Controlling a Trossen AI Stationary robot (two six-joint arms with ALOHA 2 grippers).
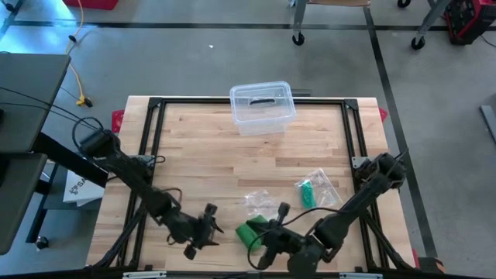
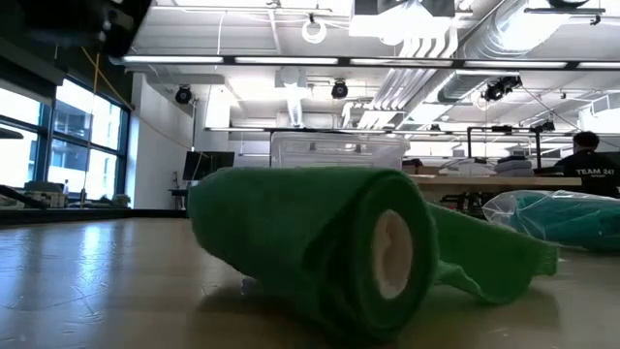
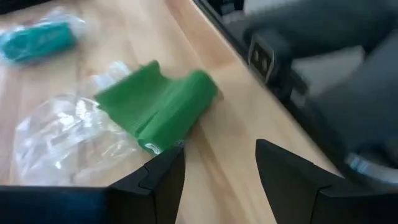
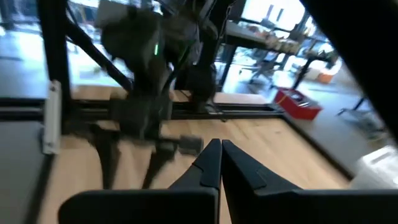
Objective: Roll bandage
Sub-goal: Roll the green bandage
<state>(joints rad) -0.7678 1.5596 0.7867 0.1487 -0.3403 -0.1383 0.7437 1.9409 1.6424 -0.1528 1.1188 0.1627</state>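
The green bandage [image 1: 252,231] lies on the wooden table near its front edge. It is partly rolled on a pale core [image 2: 392,254], and a loose tail [image 2: 484,260] lies flat beside the roll. My left gripper [image 3: 217,171] is open and stands just left of the roll [image 3: 163,111], its fingers short of it. From the right, my right gripper [image 4: 221,163] is shut with nothing between its fingers. It hovers by the bandage and points toward my left gripper [image 1: 211,228].
An empty clear wrapper [image 3: 59,140] lies just behind the green bandage. A teal bandage in its wrapper [image 1: 310,191] lies toward the right. A clear plastic box [image 1: 262,107] stands at the table's far edge. The middle of the table [image 1: 232,163] is bare wood.
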